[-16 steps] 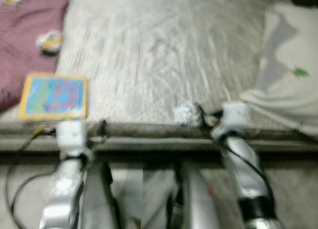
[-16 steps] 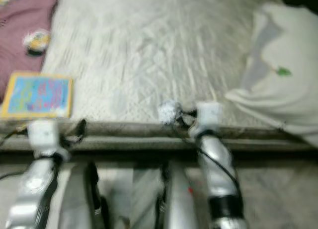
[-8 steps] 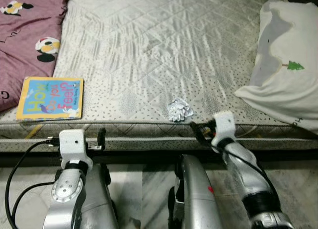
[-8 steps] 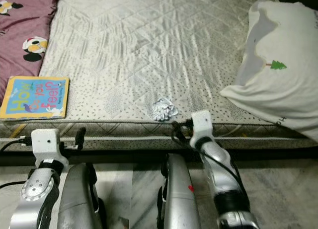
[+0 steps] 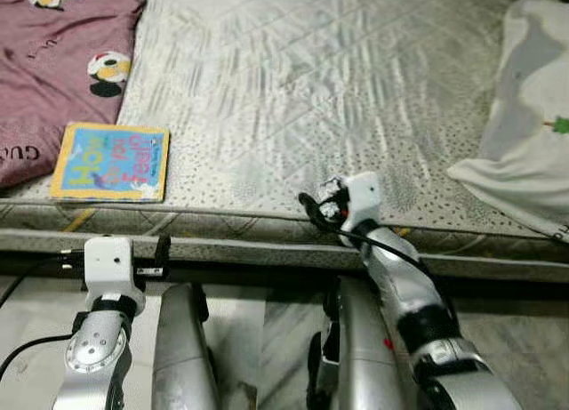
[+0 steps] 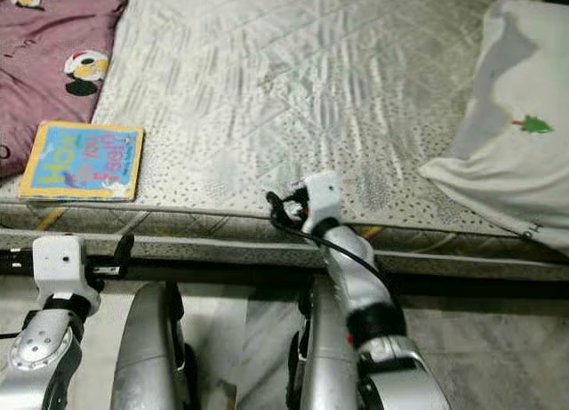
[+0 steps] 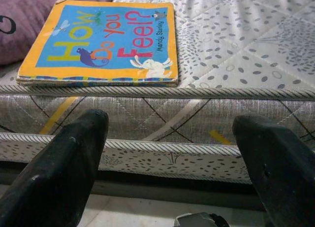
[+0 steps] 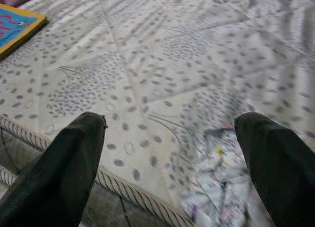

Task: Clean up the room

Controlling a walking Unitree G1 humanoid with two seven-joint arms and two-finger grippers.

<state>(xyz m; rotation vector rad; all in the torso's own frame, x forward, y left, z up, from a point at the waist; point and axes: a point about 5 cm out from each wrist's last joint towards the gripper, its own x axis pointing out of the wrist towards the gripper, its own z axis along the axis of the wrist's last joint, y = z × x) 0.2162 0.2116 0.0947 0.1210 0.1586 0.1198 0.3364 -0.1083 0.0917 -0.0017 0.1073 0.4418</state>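
at the near edge of the grey quilted mattress (image 5: 293,81), the right gripper (image 8: 170,153) hangs with its black fingers wide apart over a crumpled silver-white wrapper (image 8: 221,187), which lies on the mattress just inside that edge. near the mattress's near left corner lies a flat board book (image 7: 103,40) with a yellow border and blue cover reading "how do you feel?". the left gripper (image 7: 167,153) hangs below the mattress edge, fingers apart, holding nothing. a maroon cartoon-print blanket (image 5: 53,63) covers the left side; a white pillow with a small green tree (image 6: 524,152) rests at the right edge.
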